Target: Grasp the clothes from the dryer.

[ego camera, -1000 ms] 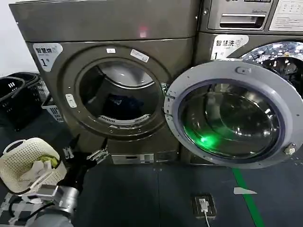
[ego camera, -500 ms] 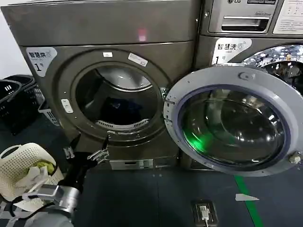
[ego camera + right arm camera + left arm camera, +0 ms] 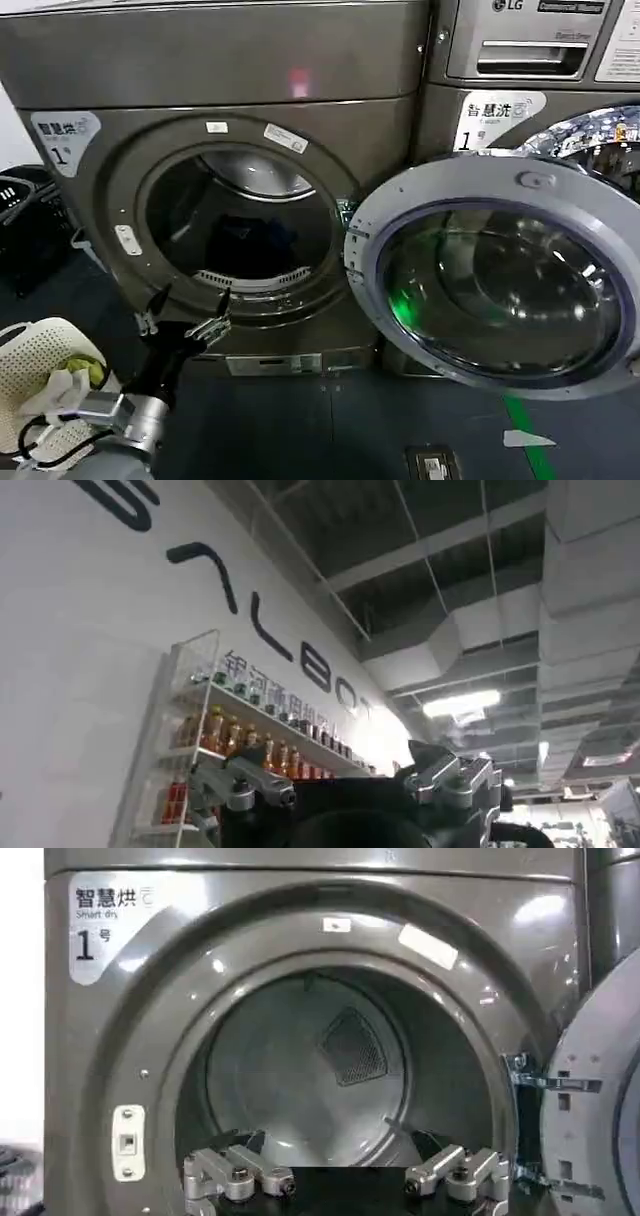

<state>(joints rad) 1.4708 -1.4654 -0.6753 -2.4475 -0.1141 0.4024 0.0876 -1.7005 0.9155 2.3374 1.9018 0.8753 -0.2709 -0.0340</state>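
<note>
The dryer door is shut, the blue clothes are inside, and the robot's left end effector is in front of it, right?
Not quite. The door is swung wide open, as the head view shows. The rest holds: the blue clothes lie inside the dryer, and the open left end effector is in front of it, below the porthole.

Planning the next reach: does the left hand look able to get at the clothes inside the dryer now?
Probably yes. The door is swung wide, the porthole is unblocked, and the open left hand sits just below the rim, facing the clothes in the dryer.
</note>
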